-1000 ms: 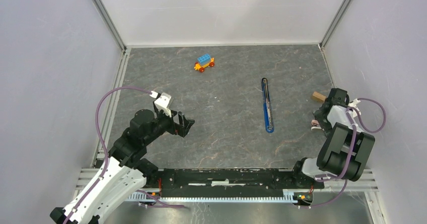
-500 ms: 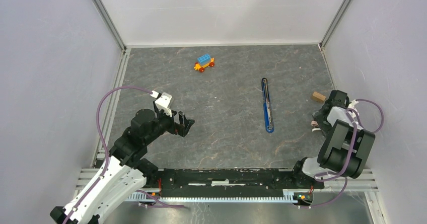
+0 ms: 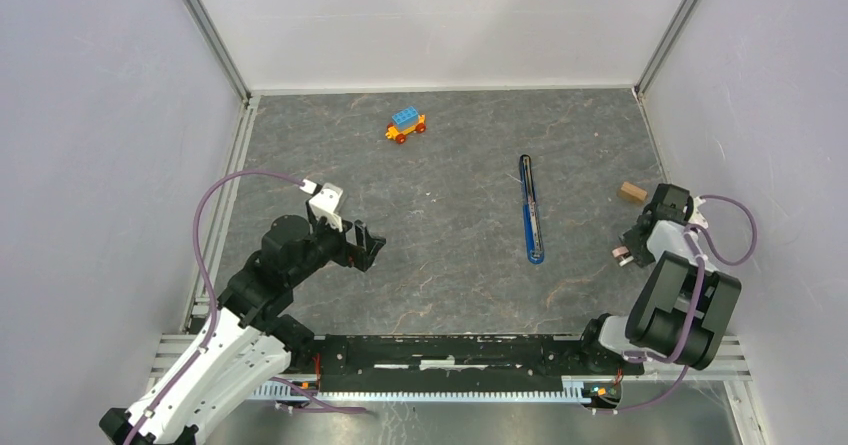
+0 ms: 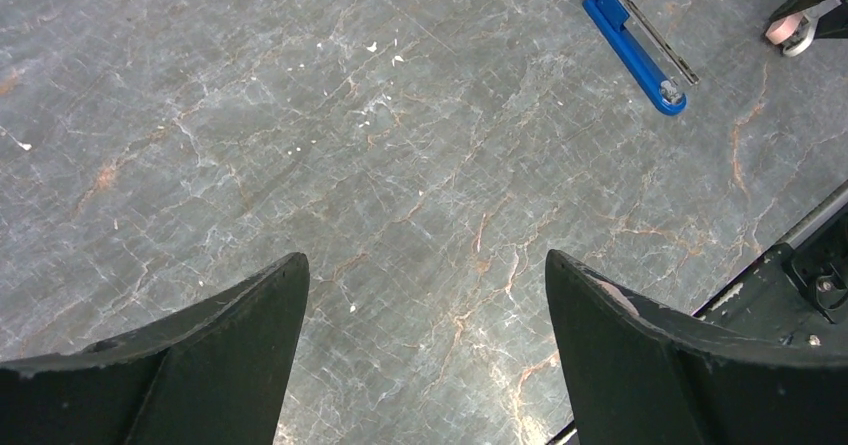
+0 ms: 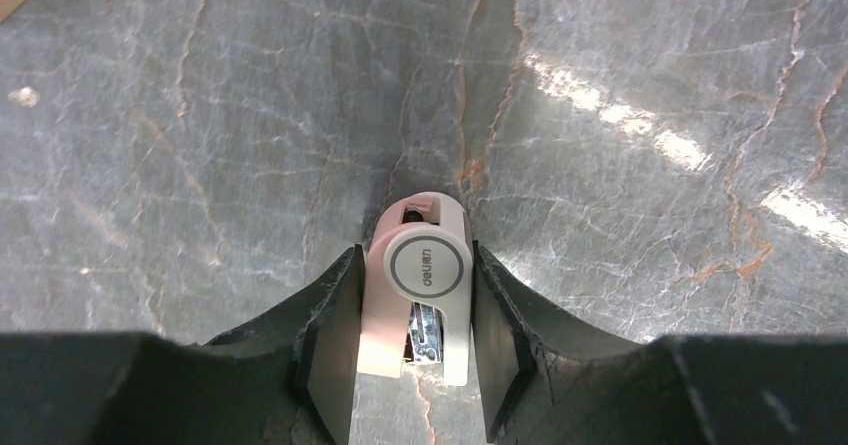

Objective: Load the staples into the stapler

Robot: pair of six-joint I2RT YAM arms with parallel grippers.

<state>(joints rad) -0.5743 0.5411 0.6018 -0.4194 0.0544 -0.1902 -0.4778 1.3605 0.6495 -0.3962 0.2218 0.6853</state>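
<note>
The blue stapler (image 3: 531, 213) lies opened flat on the counter (image 3: 450, 265), well apart from both hands, the right hand (image 5: 415, 275) clamped on a small pink-and-white object (image 5: 428, 263), the left hand (image 4: 425, 265) spread apart.

I see a grey, marble-veined table (image 3: 450, 265). Far and left of centre stands a blue-topped toy car (image 3: 406, 125). Right of centre the slim blue stapler (image 3: 531, 210) lies flat, running near to far. By the right edge lies a wooden block (image 3: 630, 192). Nearer than it is a pink-and-white device (image 3: 623, 254); I cannot tell whether it touches the surface.
</note>
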